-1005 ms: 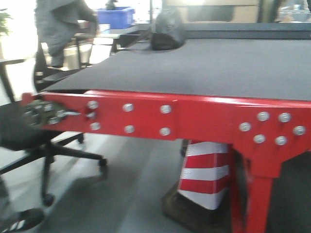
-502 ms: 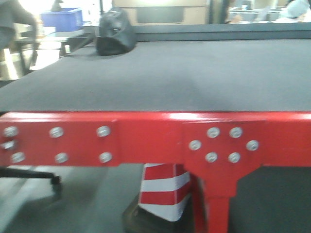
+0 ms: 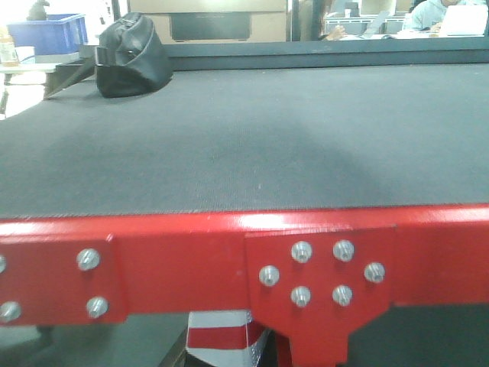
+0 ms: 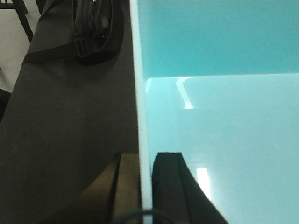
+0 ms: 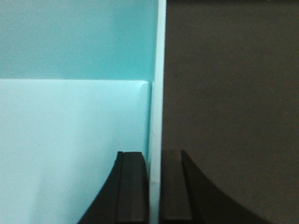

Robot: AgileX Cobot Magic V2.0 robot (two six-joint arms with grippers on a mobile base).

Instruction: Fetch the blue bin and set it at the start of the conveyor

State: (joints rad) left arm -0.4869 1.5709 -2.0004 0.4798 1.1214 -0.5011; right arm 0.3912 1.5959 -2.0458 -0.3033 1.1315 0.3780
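Observation:
The blue bin (image 4: pixel 219 130) is a pale turquoise tub, held between both grippers above the dark belt. My left gripper (image 4: pixel 145 186) is shut on the bin's left wall, one finger inside and one outside. On the opposite wall of the blue bin (image 5: pixel 70 130), my right gripper (image 5: pixel 154 186) is shut the same way. The conveyor start (image 3: pixel 229 160) is a wide dark grey belt ending at a red bolted frame (image 3: pixel 191 260) straight ahead in the front view. Bin and grippers are out of the front view.
A black bag (image 3: pixel 130 57) lies on the belt's far left, also in the left wrist view as a black bag (image 4: pixel 93 28). A dark blue crate (image 3: pixel 50 30) stands beyond it. A red-and-white cone (image 3: pixel 221 348) sits under the frame. People sit at desks far back right.
The front view has swung left to right and closer: the frame's left end, the chair and the person have left the view, and the belt now fills it squarely.

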